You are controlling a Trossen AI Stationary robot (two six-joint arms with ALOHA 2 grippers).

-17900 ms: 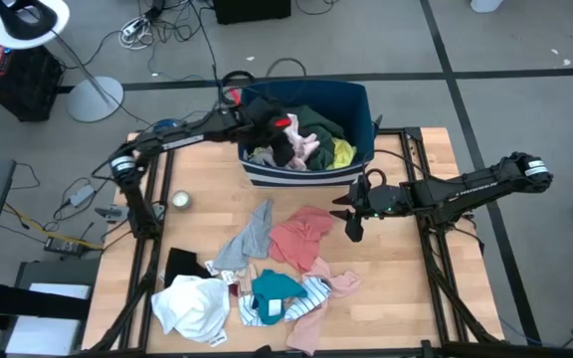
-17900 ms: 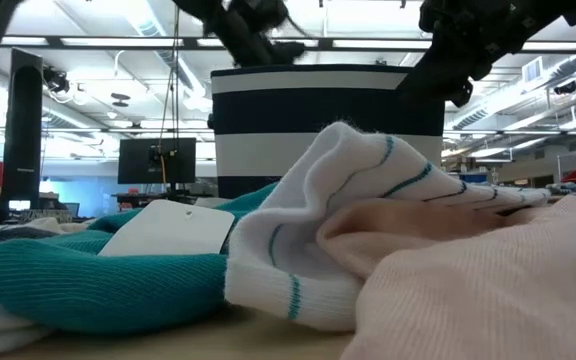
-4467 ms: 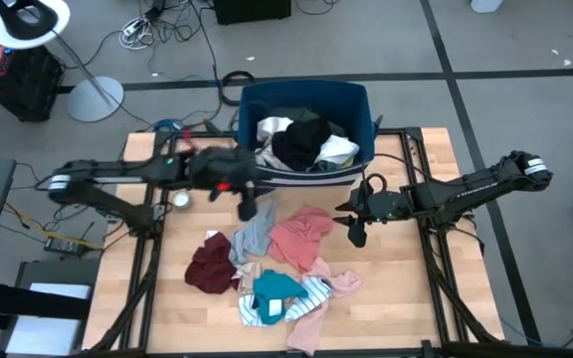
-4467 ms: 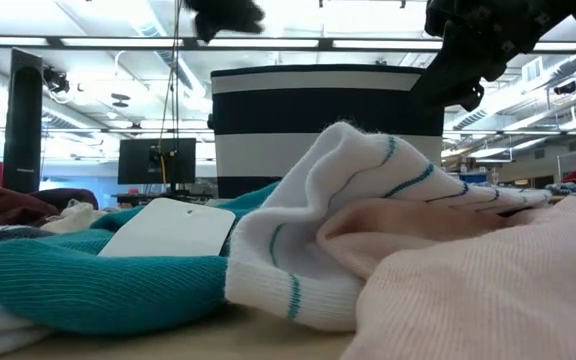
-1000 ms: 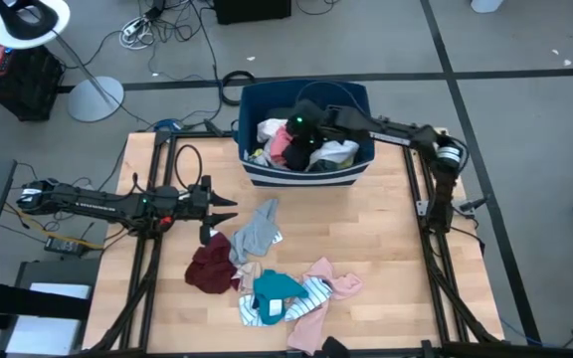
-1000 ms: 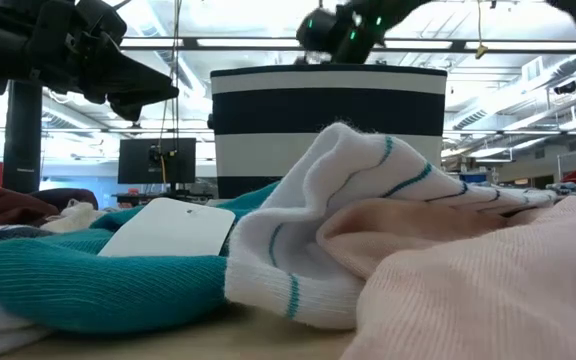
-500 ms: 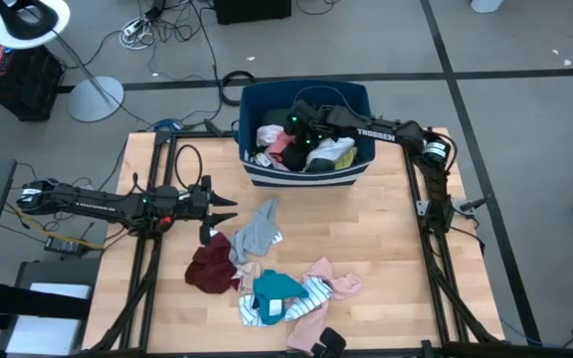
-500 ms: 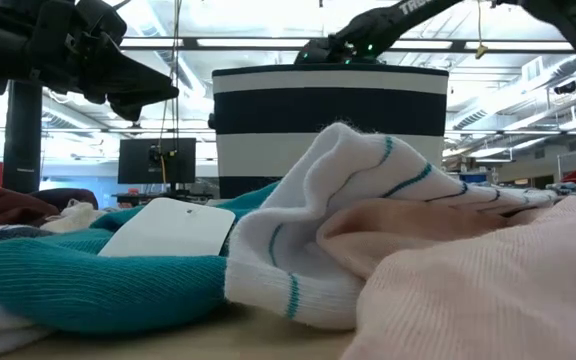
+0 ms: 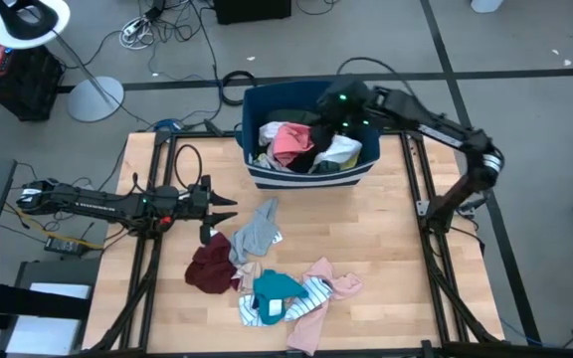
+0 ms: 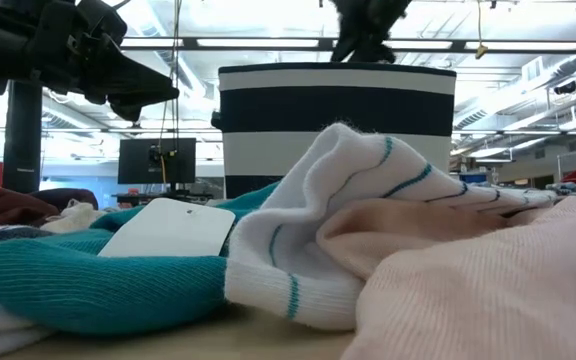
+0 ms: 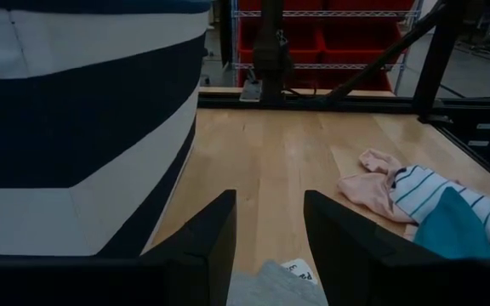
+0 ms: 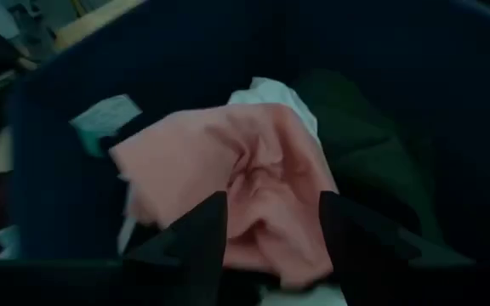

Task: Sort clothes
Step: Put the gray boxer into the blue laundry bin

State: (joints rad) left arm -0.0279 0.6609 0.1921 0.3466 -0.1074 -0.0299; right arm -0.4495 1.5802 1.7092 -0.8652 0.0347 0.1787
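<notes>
The dark blue bin [image 9: 306,169] with white stripes stands at the table's far edge, with clothes inside. A pink garment [image 9: 288,142] lies on top of the pile [image 12: 253,178]. My right gripper [image 9: 324,114] hovers open above it, clear of it [image 12: 270,238]. On the table lie a grey garment [image 9: 257,229], a maroon one [image 9: 210,267], a teal one [image 9: 275,288], a striped white one [image 9: 309,298] and a pale pink one [image 9: 334,281]. My left gripper [image 9: 222,206] waits open at the table's left, level, just short of the grey garment [image 11: 275,285].
The bin's striped wall [image 11: 75,127] stands close beside my left gripper. Bare wood [image 9: 396,249] stretches across the table's right half. A white tag [image 10: 168,230] lies on the teal garment. Frame rails run along both side edges of the table.
My right gripper has risen out of the bin and drawn back toward the table's right and far edge. The pink garment it was down at now lies spread on top of the pile in the bin.
</notes>
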